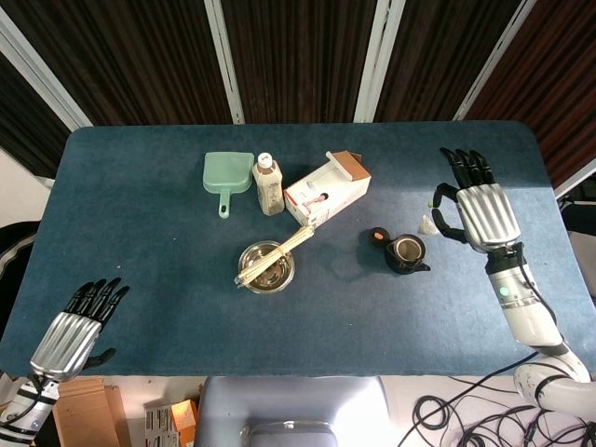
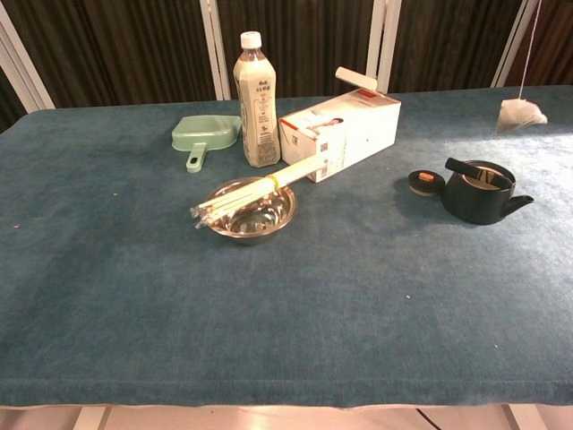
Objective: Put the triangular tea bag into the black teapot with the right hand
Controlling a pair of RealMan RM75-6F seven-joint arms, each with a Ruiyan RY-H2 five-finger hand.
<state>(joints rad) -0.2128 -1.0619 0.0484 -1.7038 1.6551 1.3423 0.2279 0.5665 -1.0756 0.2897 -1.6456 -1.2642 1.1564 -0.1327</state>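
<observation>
The black teapot (image 1: 406,252) (image 2: 482,192) stands open on the blue table, its lid (image 1: 377,236) (image 2: 425,181) lying just to its left. My right hand (image 1: 478,212) is raised to the right of the pot and pinches the string of the triangular tea bag (image 1: 428,224) (image 2: 521,113). The bag hangs in the air, above and a little right of the pot in the chest view. My left hand (image 1: 74,331) is held open above the table's near left corner, holding nothing. Neither hand shows in the chest view.
A steel bowl (image 1: 266,266) with chopsticks across it sits mid-table. Behind it stand a white carton (image 1: 326,190), a drink bottle (image 1: 268,184) and a green scoop (image 1: 227,175).
</observation>
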